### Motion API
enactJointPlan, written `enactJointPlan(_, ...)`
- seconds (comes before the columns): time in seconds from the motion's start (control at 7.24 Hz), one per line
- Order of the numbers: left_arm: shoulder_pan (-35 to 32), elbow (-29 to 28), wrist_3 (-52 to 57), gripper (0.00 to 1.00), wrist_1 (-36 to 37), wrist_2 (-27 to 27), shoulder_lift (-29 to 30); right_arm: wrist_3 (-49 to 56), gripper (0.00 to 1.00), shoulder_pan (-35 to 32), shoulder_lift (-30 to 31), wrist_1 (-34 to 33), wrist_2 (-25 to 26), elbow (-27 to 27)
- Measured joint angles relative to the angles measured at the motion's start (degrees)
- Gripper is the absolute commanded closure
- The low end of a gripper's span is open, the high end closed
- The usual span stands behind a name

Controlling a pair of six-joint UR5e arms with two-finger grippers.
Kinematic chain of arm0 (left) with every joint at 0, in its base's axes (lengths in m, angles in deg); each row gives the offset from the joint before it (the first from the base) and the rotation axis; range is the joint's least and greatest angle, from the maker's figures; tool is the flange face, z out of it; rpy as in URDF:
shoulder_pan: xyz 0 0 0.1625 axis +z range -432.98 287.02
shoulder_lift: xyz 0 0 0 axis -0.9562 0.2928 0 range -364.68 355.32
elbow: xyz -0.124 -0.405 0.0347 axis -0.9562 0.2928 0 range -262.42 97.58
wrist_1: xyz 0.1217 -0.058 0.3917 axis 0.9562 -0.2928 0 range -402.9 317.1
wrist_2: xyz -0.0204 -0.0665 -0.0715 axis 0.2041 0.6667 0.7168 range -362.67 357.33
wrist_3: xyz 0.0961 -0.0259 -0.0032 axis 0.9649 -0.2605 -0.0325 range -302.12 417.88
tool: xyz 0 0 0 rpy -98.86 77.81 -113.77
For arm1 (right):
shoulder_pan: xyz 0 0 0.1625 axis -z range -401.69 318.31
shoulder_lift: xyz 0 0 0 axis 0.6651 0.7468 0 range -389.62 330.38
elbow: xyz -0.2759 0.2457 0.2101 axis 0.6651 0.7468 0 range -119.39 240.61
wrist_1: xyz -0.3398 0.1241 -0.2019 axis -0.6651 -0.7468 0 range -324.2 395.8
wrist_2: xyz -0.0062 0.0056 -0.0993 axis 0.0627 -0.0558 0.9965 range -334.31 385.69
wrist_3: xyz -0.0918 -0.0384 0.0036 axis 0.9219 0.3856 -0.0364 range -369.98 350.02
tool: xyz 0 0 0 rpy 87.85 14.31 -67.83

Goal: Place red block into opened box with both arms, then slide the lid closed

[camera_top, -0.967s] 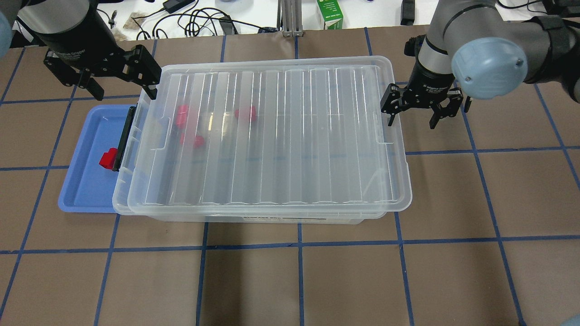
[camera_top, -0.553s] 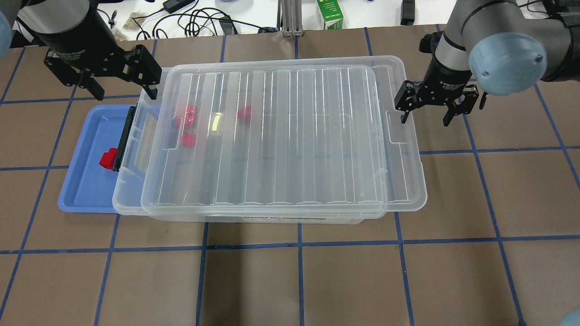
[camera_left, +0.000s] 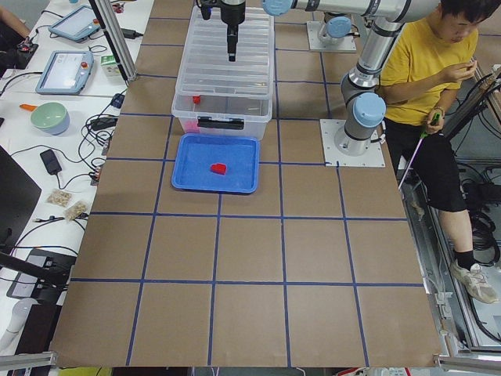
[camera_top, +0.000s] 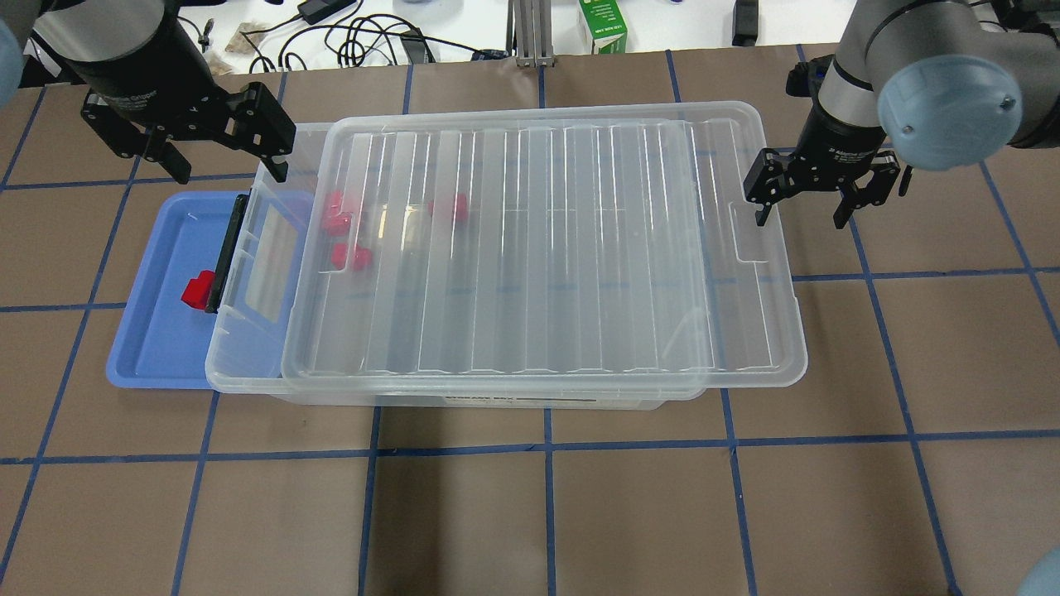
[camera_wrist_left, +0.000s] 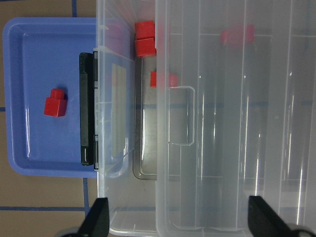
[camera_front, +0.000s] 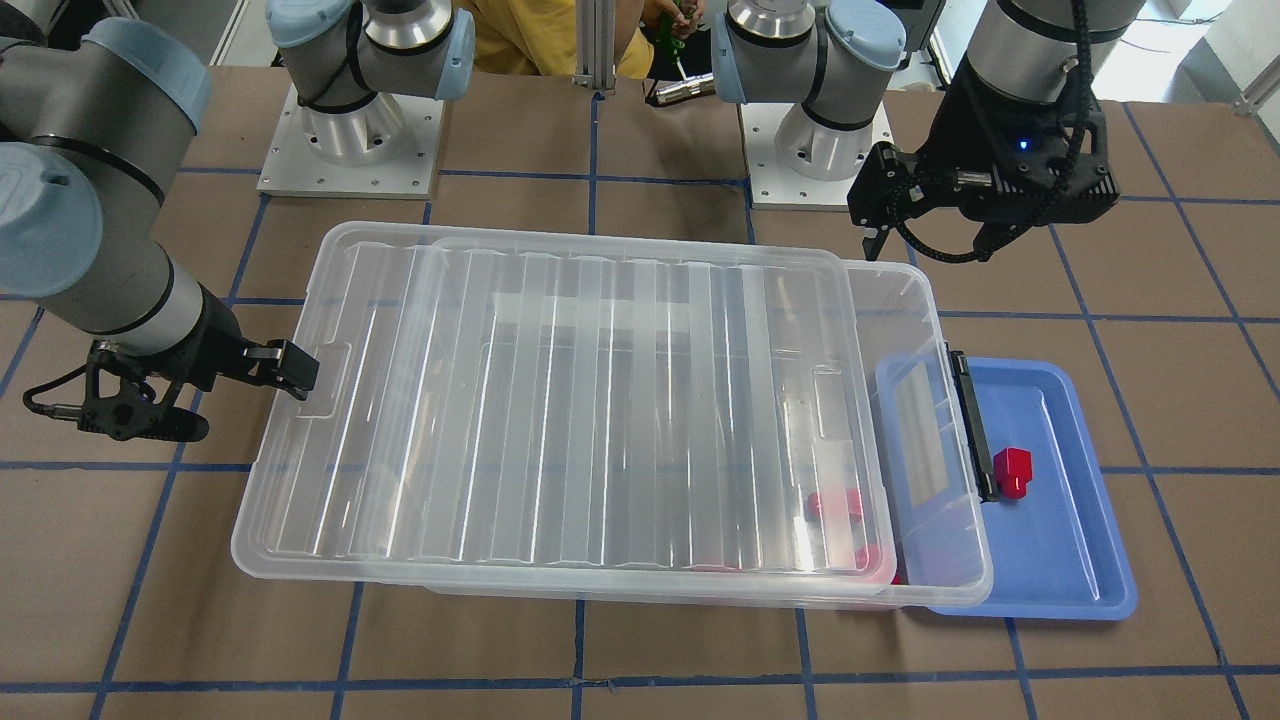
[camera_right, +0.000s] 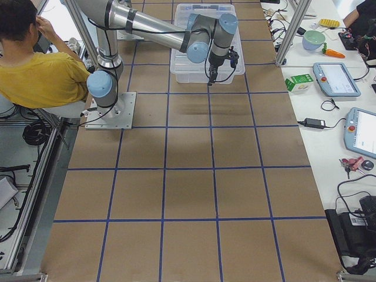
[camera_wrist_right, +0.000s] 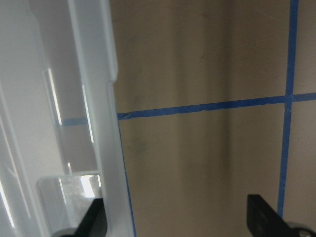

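The lid (camera_top: 538, 248) had slid further toward the table's right edge, the right gripper (camera_top: 799, 203) going with it, fingers wide, one hooked on the rim. The box (camera_top: 240, 364) gaped at its latch end. The red block (camera_top: 195, 291) waited near the blue tray (camera_top: 149, 348)'s middle. The left gripper (camera_top: 219, 149) hovered wide, empty. This looked like the opening step; next, a careful pinch on that block.

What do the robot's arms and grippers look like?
The left arm and right arm are grey tubes with light blue joint caps. The left gripper and right gripper are black with white lettering; a black cable loops around the left one.
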Motion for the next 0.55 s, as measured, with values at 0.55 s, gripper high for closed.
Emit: enactJointPlan(0.55, -0.1, 0.0, 0.0, 0.00, 0.1, 0.0, 0.1, 4.3, 0.00, 3.4, 0.1, 0.1, 1.1, 0.0)
